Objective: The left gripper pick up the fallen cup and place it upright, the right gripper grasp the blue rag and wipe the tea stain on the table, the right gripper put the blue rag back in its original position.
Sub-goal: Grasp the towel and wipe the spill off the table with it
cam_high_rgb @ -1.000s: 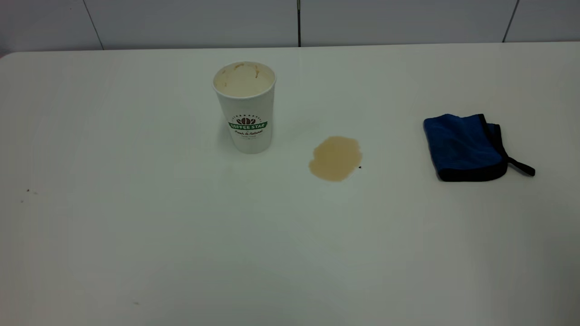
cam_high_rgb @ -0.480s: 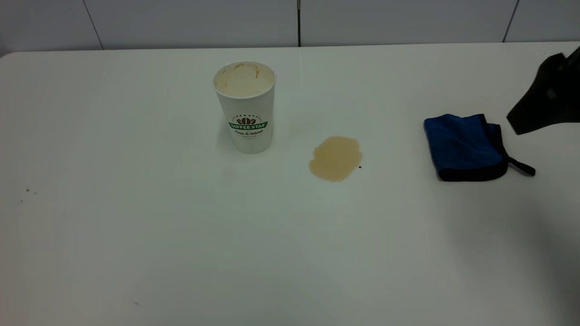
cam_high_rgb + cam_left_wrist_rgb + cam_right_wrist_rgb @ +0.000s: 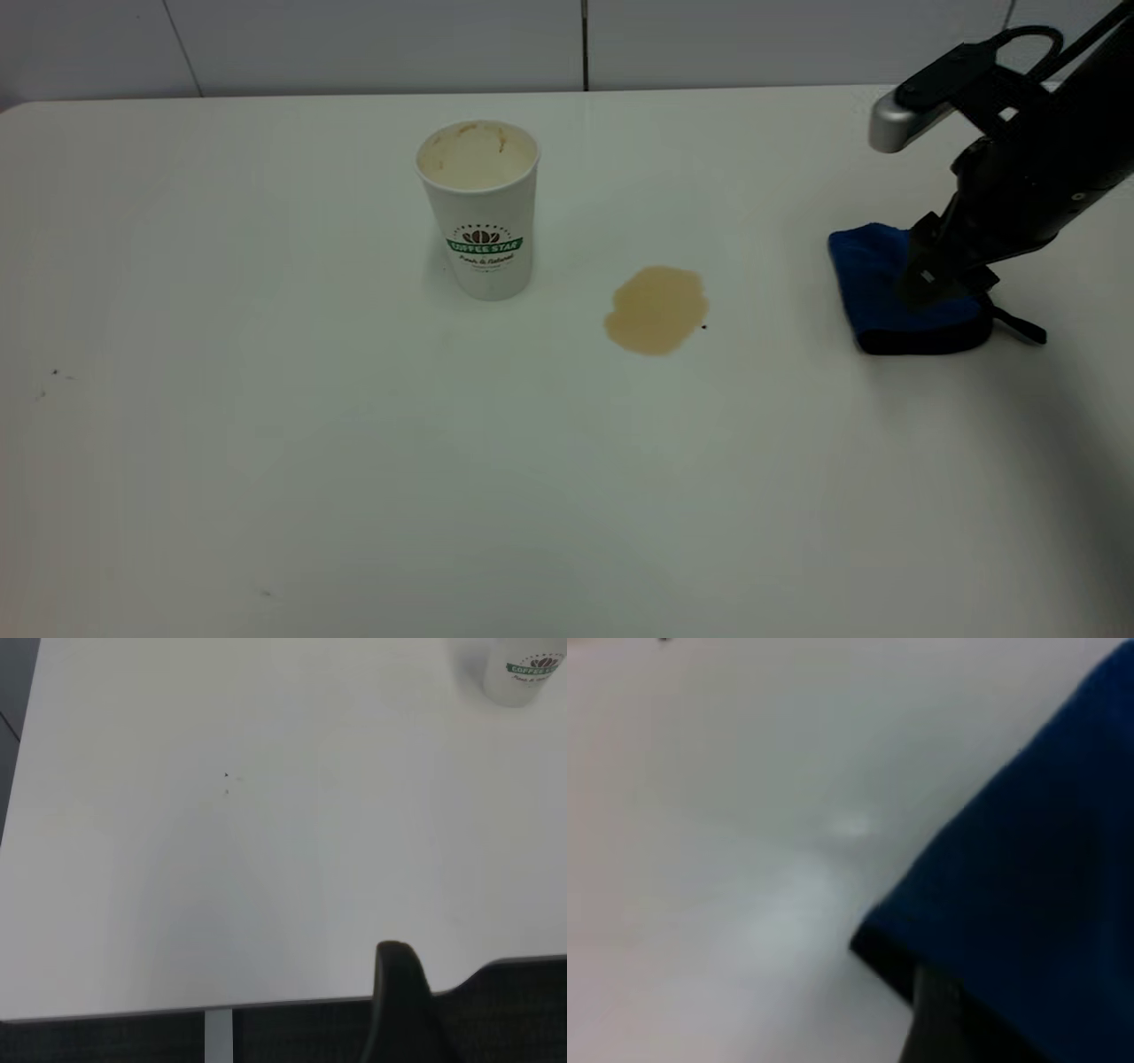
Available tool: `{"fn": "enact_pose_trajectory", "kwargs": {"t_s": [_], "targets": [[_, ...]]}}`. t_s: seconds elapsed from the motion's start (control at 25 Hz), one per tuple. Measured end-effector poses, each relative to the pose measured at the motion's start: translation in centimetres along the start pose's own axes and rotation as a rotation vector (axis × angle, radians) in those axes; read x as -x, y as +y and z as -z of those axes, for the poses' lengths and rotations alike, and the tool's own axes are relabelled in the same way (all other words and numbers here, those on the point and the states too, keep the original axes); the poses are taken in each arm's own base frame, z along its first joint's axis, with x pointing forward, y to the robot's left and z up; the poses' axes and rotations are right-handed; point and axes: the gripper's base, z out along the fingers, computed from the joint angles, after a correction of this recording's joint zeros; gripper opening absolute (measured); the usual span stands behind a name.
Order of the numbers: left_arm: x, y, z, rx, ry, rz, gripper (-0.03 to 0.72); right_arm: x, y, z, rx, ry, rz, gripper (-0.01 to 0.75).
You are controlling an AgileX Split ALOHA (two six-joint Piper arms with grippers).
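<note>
Now the right gripper (image 3: 921, 282) is coming down onto the blue rag (image 3: 873, 283), its jaws wide open, so wiping of the tea stain (image 3: 656, 309) is starting while the cup (image 3: 479, 208) is standing upright.

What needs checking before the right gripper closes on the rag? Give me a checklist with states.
1. The cup upright, left of the stain: ok.
2. The tea stain unwiped, nothing lying on it: ok.
3. The right gripper down over the blue rag: ok.
4. Fingers straddling a fold of the rag: cannot tell.
5. Rag flat on the table, not dragged: ok.
6. Left gripper back at the table's edge, away from the cup: ok.
</note>
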Motion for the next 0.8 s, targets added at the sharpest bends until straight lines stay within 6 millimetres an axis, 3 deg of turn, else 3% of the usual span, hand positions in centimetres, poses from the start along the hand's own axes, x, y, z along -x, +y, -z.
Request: {"fn": "enact_pose_trajectory", "kwargs": {"t_s": [0.24, 0.48, 0.56, 0.72, 0.8], "targets": [[0.0, 0.0, 0.0, 0.0, 0.0, 0.0, 0.471, 0.4, -2.5, -4.2, -0.07, -0.013, -0.004, 0.59], [0.0, 0.0, 0.0, 0.0, 0.0, 0.0, 0.471, 0.5, -2.7, -5.6, -0.052, -0.018, -0.048, 0.546], [0.0, 0.0, 0.0, 0.0, 0.0, 0.0, 0.471, 0.6, -2.5, -5.7, -0.034, -0.019, -0.054, 0.458], [0.0, 0.0, 0.0, 0.0, 0.0, 0.0, 0.471, 1.5, -1.3, -6.0, -0.021, -0.029, -0.026, 0.113], [0.0, 0.0, 0.0, 0.0, 0.0, 0.0, 0.471, 2.6, -0.7, -6.3, -0.027, -0.05, -0.017, 0.053]]}}
